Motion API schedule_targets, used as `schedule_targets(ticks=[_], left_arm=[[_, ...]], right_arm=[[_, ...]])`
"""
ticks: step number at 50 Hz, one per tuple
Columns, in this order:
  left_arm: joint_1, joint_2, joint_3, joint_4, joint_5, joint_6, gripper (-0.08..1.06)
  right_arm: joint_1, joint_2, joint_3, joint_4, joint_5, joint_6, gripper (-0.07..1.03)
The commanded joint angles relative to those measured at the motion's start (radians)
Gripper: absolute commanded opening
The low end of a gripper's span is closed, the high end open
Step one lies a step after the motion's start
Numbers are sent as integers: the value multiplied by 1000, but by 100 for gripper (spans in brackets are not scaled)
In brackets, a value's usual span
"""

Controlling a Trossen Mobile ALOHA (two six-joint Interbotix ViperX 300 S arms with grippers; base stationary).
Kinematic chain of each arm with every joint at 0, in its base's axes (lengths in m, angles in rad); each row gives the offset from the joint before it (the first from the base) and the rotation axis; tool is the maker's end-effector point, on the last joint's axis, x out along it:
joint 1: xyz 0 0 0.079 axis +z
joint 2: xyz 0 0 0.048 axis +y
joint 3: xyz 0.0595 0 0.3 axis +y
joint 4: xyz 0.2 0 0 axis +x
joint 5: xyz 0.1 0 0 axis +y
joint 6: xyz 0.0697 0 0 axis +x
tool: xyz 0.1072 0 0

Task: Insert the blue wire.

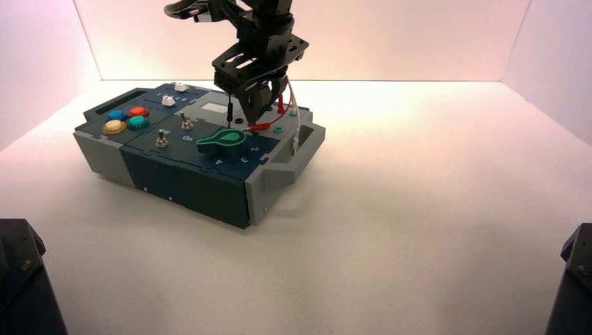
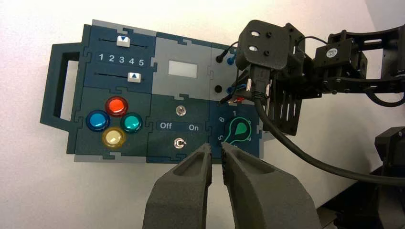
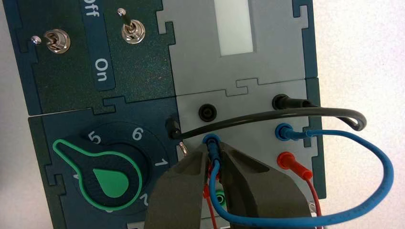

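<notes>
The blue wire (image 3: 388, 174) loops off the box's grey socket panel (image 3: 248, 102). One of its plugs sits in the blue socket (image 3: 285, 132) on the panel's far side. My right gripper (image 3: 215, 153) is shut on the other blue plug (image 3: 213, 150), whose tip stands at the blue-ringed socket (image 3: 211, 139) next to the knob. In the high view the right gripper (image 1: 255, 110) points down onto that corner of the box (image 1: 174, 174). My left gripper (image 2: 216, 149) hovers high away from the box, slightly open and holding nothing.
A black wire (image 3: 286, 113) and a red wire (image 3: 293, 165) cross the same panel, and a green socket (image 3: 220, 195) shows between the right fingers. The green knob (image 3: 102, 179), two toggle switches (image 3: 131, 31), coloured buttons (image 2: 114, 106) and two sliders (image 2: 123, 41) lie beside the panel.
</notes>
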Motion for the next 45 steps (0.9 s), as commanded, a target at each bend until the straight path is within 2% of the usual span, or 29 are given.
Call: schedule_targets(ticks=[1,17,21,23,25,45], left_arm=[[3,-3,-9,-8,-3,2,13],[5,-3,-9,-8,-3,3,13],[3,-5,-8,-8,-2,2,13],[3,-3,-8,-6,-2,3,13],[3,-3,-8,-6,-2,3,13],[3,-3,-8,-6,-2,2,13]], right_arm=[[2,-12,-21,-3,-2,-2,-2],[0,11,-25,-3,-2,-2,-2],[-2,5,-26,-3,-2,-2,2],[0,2,-26,-3,-2,-2,5],[0,-9,-31,-3,6,2,28],[-2,-26,-69,-5,71,-2,48]])
